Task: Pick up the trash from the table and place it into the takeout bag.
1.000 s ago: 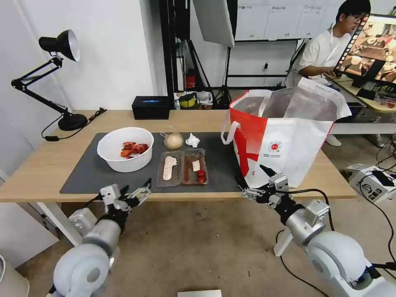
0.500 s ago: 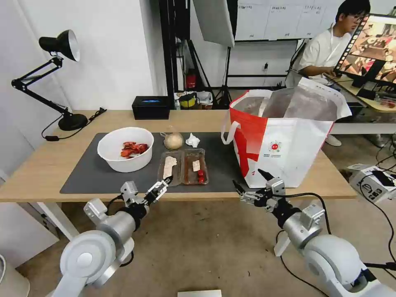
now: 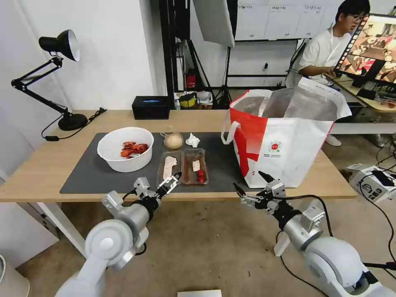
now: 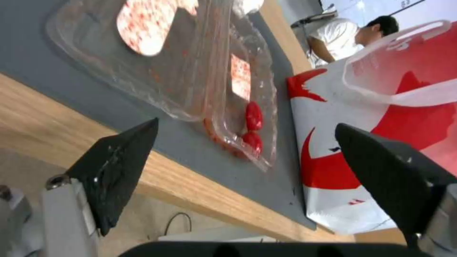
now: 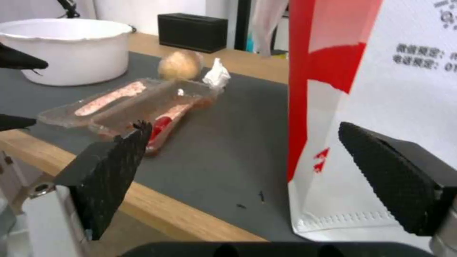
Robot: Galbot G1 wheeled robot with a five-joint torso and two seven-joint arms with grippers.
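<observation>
Left gripper [image 3: 170, 184], jaws spread, empty, nears 2-part tray [image 3: 182, 167] holding food bits.

The left gripper [image 3: 172, 184] has moved right and forward to the clear tray's [image 3: 182, 166] near edge, jaws spread

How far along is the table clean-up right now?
Nothing is bagged yet: the bowl, plastic tray, tissue and small bag all lie on the table. In hand: the open left gripper is at the tray's near edge. The open right gripper waits by the takeout bag. All four pieces remain.
</observation>
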